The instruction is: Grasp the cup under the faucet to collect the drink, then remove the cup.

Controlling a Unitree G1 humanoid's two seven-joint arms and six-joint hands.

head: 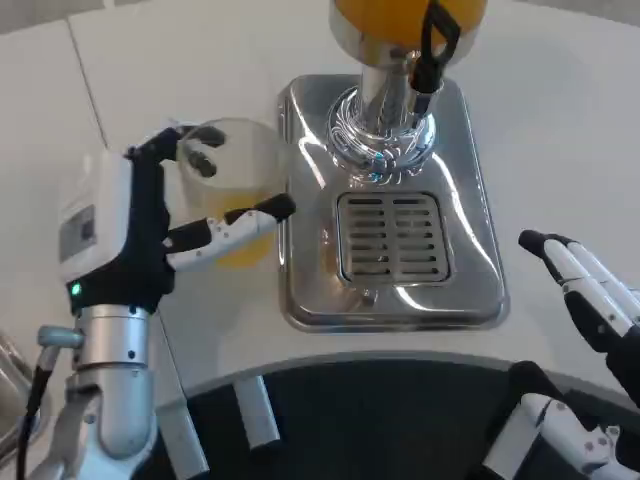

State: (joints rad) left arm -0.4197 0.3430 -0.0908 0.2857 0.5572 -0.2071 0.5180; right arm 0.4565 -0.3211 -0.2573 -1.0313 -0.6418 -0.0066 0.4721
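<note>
A clear plastic cup (240,175) with orange drink in its lower part is held up left of the dispenser's steel base (470,200), off the drip grille (392,238). My left hand (150,225) grips the cup, fingers wrapped around its near and far sides. The juice dispenser (400,40) with its orange tank and black tap lever (432,50) rises at the top centre. My right hand (590,300) hovers at the right edge, fingers apart, holding nothing.
The chrome column (385,125) stands behind the grille. A metal object (10,390) shows at the lower left edge. The dark table edge (370,400) curves along the bottom, with white tabletop around the dispenser base.
</note>
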